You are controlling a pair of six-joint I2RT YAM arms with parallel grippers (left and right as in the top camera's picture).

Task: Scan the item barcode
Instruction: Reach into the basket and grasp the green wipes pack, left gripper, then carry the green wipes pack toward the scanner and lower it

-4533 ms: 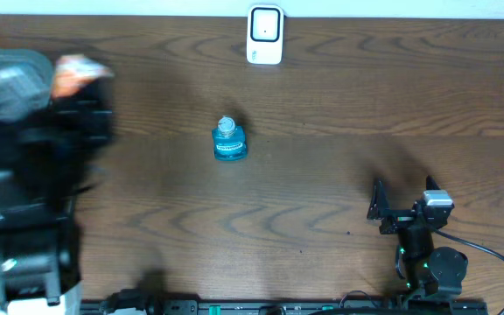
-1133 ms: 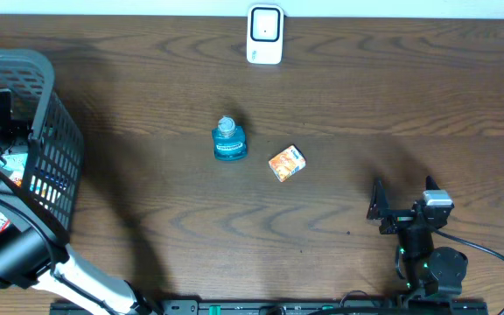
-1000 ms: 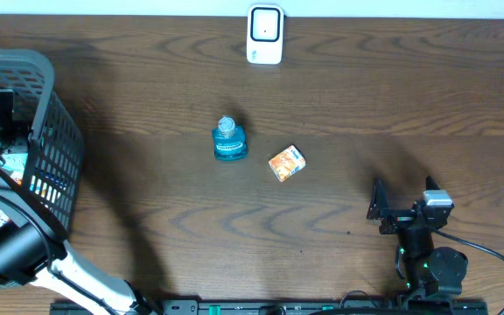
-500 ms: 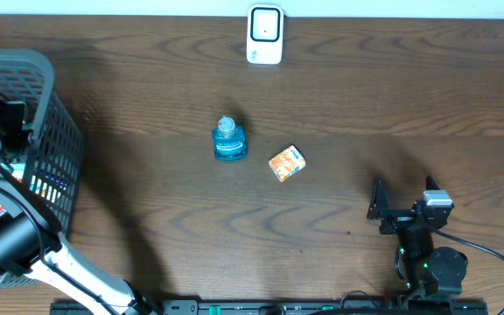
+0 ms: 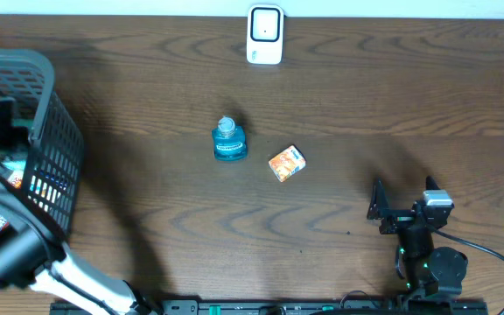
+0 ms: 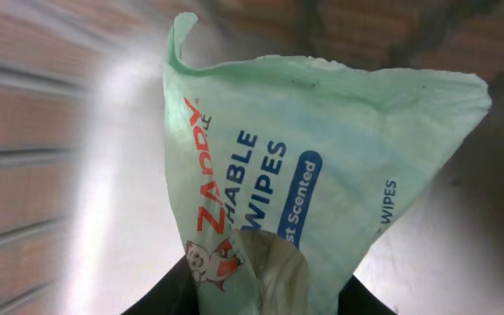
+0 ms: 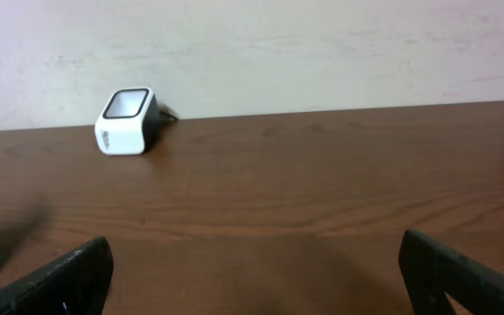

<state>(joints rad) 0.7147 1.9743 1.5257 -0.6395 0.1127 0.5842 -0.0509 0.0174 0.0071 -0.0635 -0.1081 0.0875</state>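
Note:
A pale green pack of wipes fills the left wrist view, its lower end crumpled between the two black fingers of my left gripper, which is shut on it. From overhead the left arm reaches down into the grey basket at the far left, and the pack itself is hidden there. The white barcode scanner stands at the table's far edge and also shows as a scanner in the right wrist view. My right gripper rests open at the front right with nothing between its fingers.
A blue bottle stands mid-table with a small orange box lying just right of it. The basket holds other packaged items. A cable runs from the right gripper.
The left jaws have closed in on the wipes pack inside the basket, and the left wrist has shifted slightly. The right arm, the bottle and the orange box have not moved.

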